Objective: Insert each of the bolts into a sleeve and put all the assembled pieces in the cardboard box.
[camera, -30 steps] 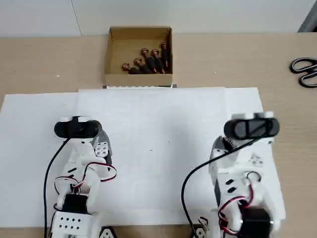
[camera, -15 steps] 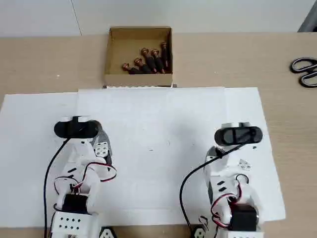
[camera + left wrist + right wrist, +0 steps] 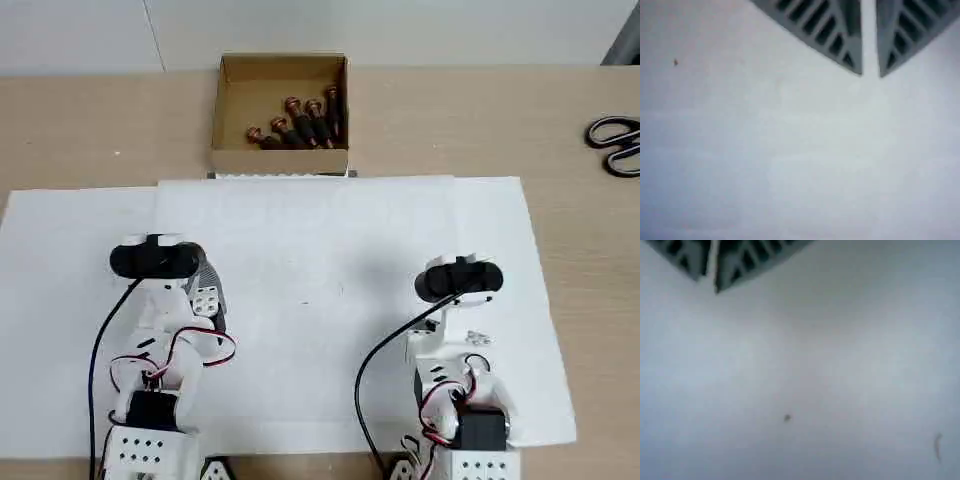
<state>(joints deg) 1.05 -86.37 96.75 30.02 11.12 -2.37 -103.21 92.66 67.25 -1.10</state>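
The cardboard box [image 3: 232, 110] stands at the far side of the table, just beyond the white sheet. Several copper-headed bolts in dark sleeves [image 3: 300, 122] lie together inside it, toward its right and near walls. Both arms are folded back over the near part of the sheet, well away from the box: the left arm [image 3: 155, 258] and the right arm [image 3: 458, 278]. In the left wrist view my left gripper [image 3: 870, 74] hangs shut just above bare white sheet, nothing between its grey fingers. My right gripper [image 3: 710, 285] is likewise shut and holds nothing over the sheet.
The white sheet [image 3: 330, 240] covers the middle of the wooden table. Black-handled scissors [image 3: 615, 145] lie at the far right edge. Cables trail from both arm bases at the near edge.
The right arm has drawn back toward the near edge and shifted slightly left, folding down over its base. The left arm has not moved.
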